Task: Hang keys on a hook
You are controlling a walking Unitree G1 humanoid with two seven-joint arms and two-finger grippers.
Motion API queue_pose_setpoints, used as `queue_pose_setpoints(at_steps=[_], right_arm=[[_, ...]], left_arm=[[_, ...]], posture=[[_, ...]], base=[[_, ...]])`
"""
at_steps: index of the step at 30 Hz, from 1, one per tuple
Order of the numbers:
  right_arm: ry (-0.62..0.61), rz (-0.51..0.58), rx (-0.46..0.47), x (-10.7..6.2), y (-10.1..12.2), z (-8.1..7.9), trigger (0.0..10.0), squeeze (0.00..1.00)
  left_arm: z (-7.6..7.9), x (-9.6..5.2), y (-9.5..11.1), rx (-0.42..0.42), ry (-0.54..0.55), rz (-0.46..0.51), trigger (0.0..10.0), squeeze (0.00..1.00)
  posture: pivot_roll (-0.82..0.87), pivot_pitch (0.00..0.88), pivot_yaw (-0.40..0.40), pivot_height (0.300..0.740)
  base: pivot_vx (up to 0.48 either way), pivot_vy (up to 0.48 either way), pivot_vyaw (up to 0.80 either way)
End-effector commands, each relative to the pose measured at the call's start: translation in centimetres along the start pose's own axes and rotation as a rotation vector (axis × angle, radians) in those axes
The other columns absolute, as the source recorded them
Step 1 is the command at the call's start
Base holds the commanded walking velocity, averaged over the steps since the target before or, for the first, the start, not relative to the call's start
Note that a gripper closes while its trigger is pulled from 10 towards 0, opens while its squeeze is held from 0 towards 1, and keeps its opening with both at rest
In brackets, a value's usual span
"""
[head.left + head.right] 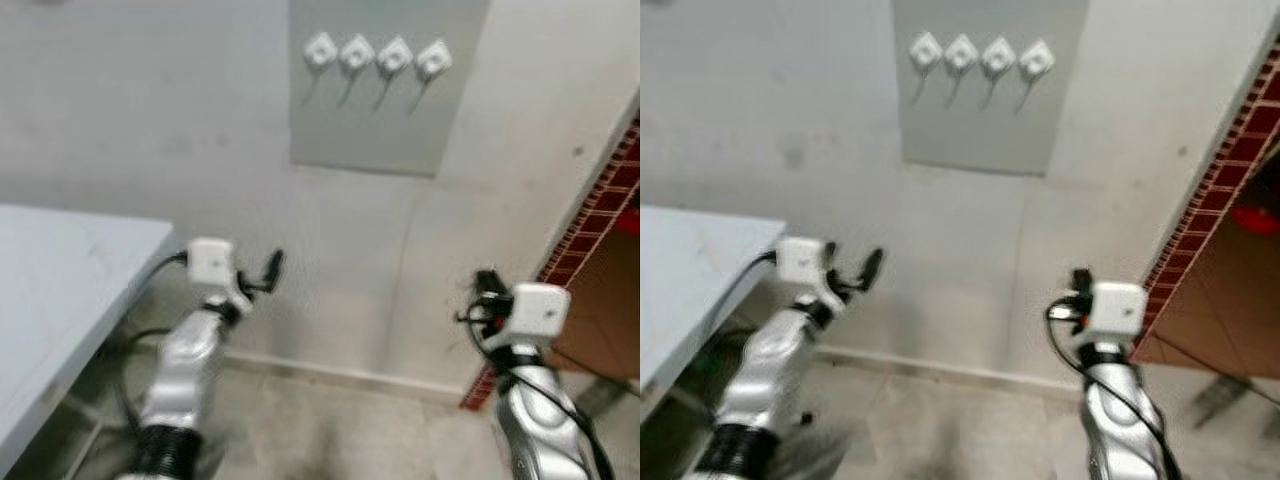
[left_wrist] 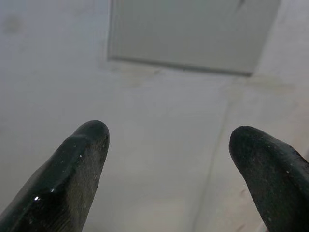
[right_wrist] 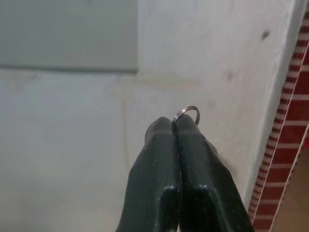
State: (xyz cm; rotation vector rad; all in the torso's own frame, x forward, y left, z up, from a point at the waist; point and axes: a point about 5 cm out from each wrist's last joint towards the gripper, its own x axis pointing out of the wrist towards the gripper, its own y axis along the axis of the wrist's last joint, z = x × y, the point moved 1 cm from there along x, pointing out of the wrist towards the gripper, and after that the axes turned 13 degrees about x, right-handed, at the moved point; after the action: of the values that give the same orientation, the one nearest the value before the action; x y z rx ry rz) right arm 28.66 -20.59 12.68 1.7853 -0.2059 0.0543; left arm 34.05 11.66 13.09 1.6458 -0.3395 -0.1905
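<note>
A grey panel is fixed flat on the pale far wall, high and slightly right of centre. Four white hooks sit in a level row near the panel's top edge, each a small diamond-shaped base with a thin prong slanting downward; every prong is bare. At near left, a light grey table juts in, its top bare where visible. The floor meets the wall along a pale skirting strip. At right, a red-and-white brick edge borders the wall, with brown flooring beyond it.
</note>
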Motion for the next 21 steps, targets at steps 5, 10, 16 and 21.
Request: queue_pose_setpoints(at_steps=[5, 10, 16, 21], right_arm=[[0.022, 0.012, 0.013, 0.04, 0.24, -0.82, 10.0, 0.0], [0.021, 0.011, 0.013, 0.03, 0.22, -0.81, 10.0, 0.0], [0.027, 0.01, 0.014, 0.02, 0.17, -0.97, 10.0, 0.0], [0.033, 0.007, 0.015, 0.01, 0.11, -1.08, 10.0, 0.0]], left_arm=[[-1.3, -0.26, -0.02, 0.016, 0.026, -0.01, 10.0, 0.0], [-1.12, -0.23, -0.06, 0.014, 0.023, -0.009, 10.0, 0.0], [-1.09, -0.2, -0.03, 0.007, 0.025, -0.006, 10.0, 0.0], [-1.05, -0.22, -0.04, 0.01, 0.024, -0.006, 10.0, 0.0]], posture=[[-0.06, 0.037, 0.008, 0.74], [-0.06, 0.034, 0.007, 0.74], [-0.06, 0.028, 0.005, 0.74], [-0.06, 0.024, 0.003, 0.74]], base=[[0.307, 0.0, 0.0], [0.308, 0.0, 0.0], [0.311, 0.0, 0.0], [0.31, 0.0, 0.0]])
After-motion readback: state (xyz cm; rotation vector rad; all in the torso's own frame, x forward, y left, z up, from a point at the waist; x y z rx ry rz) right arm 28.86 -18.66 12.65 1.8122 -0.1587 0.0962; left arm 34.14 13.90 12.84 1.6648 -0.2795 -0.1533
